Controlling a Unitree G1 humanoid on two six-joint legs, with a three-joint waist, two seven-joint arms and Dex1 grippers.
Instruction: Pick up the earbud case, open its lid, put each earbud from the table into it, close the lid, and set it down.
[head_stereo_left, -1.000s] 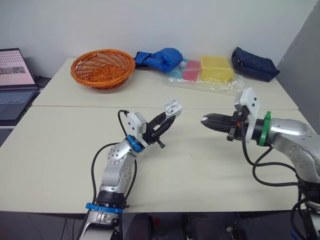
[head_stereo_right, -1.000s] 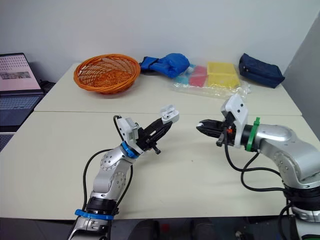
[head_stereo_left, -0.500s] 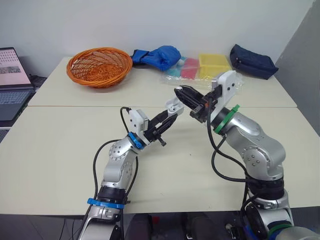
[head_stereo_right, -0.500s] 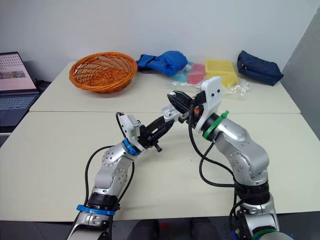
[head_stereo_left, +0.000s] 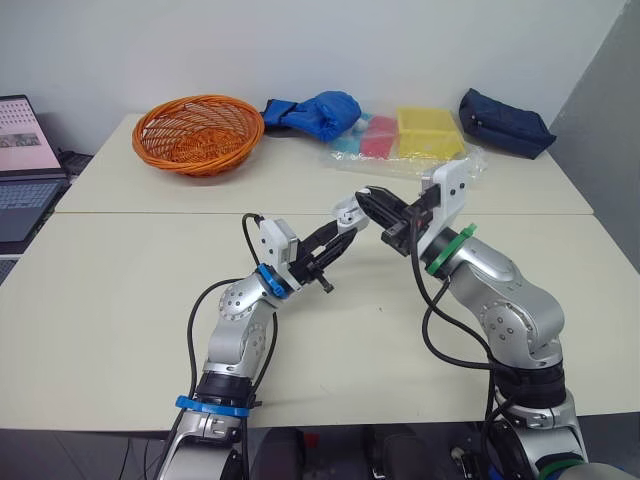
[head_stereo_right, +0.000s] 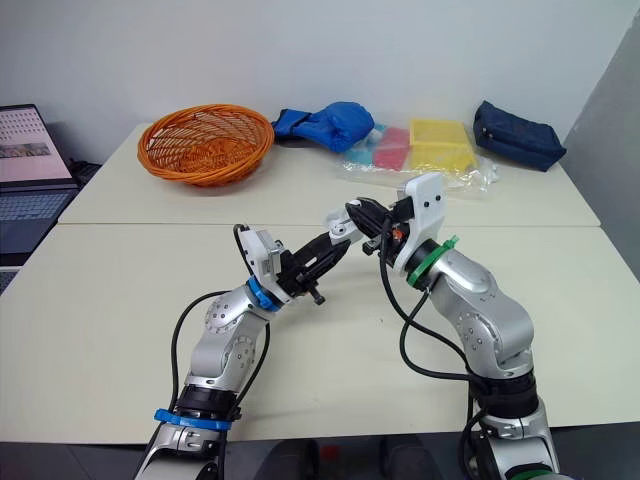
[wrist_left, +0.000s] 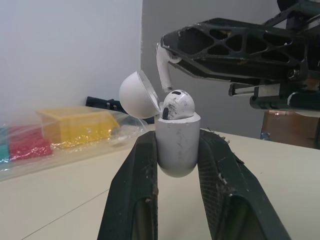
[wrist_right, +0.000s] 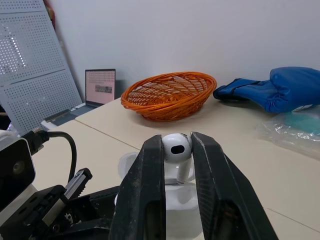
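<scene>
Earbud (wrist_right: 176, 146) pinched in your right gripper (head_stereo_left: 372, 198) hovers over the open earbud case (wrist_left: 177, 145) clamped in your left gripper (head_stereo_left: 338, 235); misaligned, it could drop.

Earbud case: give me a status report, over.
Left gripper shut on earbud case, lid open, first earbud seated. Right gripper shut on second earbud, just above the case. Nothing between them.

head pair looks down over table (head_stereo_left: 100, 300), wrist cameras close on earbud case (wrist_left: 177, 142)
</scene>
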